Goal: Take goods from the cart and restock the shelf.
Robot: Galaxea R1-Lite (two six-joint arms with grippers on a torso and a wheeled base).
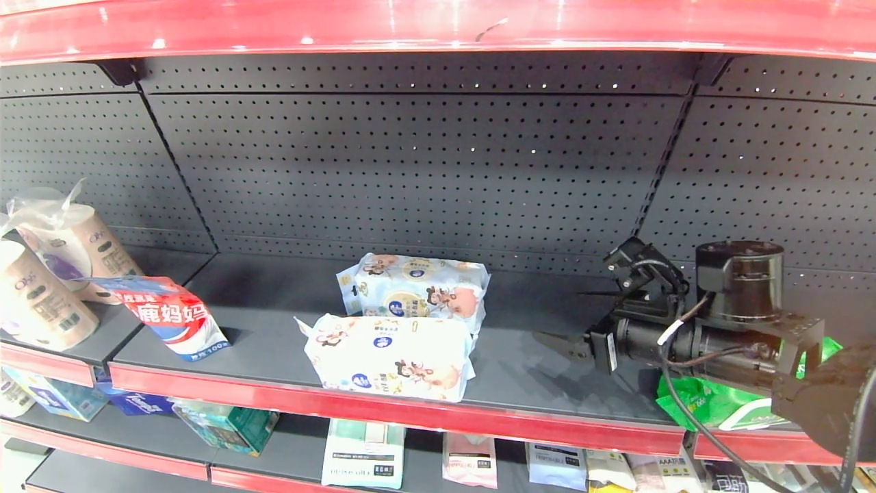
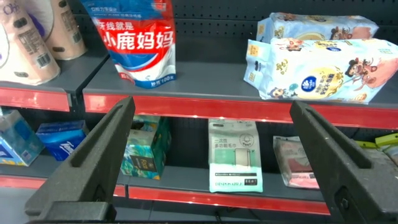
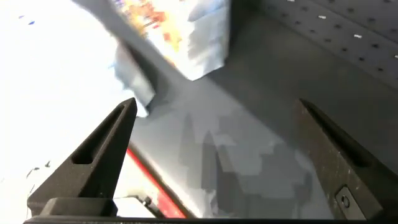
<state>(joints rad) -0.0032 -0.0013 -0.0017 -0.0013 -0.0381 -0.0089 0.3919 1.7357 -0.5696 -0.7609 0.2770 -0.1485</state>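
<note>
Hovering over the bare right part of the shelf (image 1: pixel 534 373), the right gripper (image 3: pixel 217 102) holds nothing, fingers spread wide; the left gripper (image 2: pixel 211 106) gapes likewise; a front wipe pack (image 1: pixel 390 356) touches a rear wipe pack (image 1: pixel 414 284) mid-shelf; a pouch (image 1: pixel 171 315) with white characters on red and paper rolls (image 1: pixel 48 274) stand left; a green bag (image 1: pixel 698 400) is half hidden behind the right arm.
</note>
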